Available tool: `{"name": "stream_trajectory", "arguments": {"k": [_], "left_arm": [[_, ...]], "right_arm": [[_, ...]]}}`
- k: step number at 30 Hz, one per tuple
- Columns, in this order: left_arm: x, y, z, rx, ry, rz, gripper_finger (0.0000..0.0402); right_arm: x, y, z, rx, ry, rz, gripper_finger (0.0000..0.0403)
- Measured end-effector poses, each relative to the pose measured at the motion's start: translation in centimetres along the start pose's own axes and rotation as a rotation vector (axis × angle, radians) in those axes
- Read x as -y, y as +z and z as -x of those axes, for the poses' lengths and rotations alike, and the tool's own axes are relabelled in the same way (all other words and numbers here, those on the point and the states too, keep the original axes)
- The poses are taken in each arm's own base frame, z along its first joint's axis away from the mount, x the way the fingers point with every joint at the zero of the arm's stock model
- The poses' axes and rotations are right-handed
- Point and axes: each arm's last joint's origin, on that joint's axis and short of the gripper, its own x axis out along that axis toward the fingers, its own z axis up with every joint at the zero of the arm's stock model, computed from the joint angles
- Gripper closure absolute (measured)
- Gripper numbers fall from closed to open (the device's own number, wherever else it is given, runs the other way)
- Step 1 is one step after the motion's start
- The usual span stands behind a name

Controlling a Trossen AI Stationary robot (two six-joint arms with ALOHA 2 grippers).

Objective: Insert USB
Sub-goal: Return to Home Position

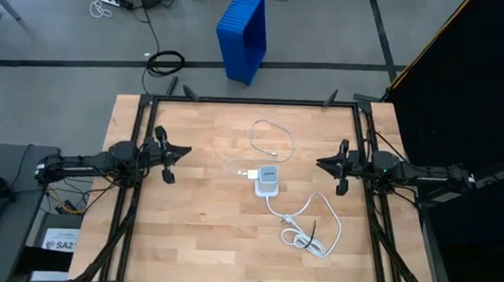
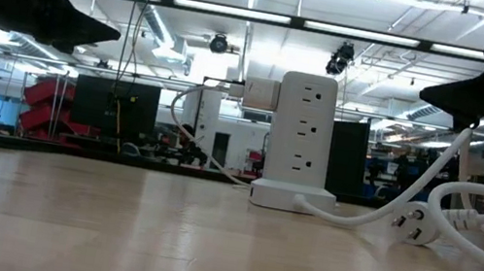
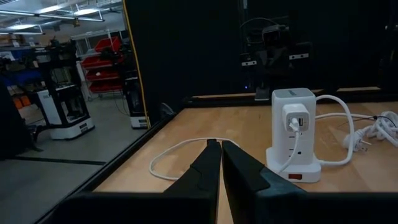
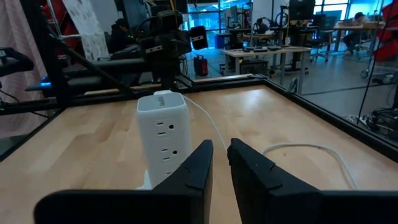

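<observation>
A white power tower [image 1: 267, 181] stands upright at mid-table. A white charger block [image 3: 295, 118] is plugged into its side, and a thin cable hangs from the block's face. The thin white USB cable [image 1: 272, 135] lies in a loose loop on the wood, on the far side of the tower; its plug end I cannot make out. My left gripper [image 3: 221, 144] hovers level at the table's left, shut and empty, pointing at the tower. My right gripper [image 4: 221, 144] hovers level at the right, also facing the tower [image 4: 163, 124], with a narrow gap between its fingertips and nothing in it.
The tower's thick white cord [image 1: 314, 233] lies coiled on the near right, its pronged plug [image 2: 410, 223] on the wood. Black frame rails [image 1: 254, 100] edge the table. A blue bin [image 1: 243, 33] stands on the floor beyond the far edge. Bare wood spans the near left.
</observation>
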Motion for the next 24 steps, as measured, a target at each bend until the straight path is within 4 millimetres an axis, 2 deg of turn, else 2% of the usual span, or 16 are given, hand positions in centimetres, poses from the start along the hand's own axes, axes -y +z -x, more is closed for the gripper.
{"name": "stream_trajectory", "arguments": {"k": [24], "left_arm": [[0.00, 0.00, 0.00, 0.000, 0.000, 0.000, 0.0402]], "right_arm": [[0.00, -0.01, 0.00, 0.000, 0.000, 0.000, 0.0373]]}}
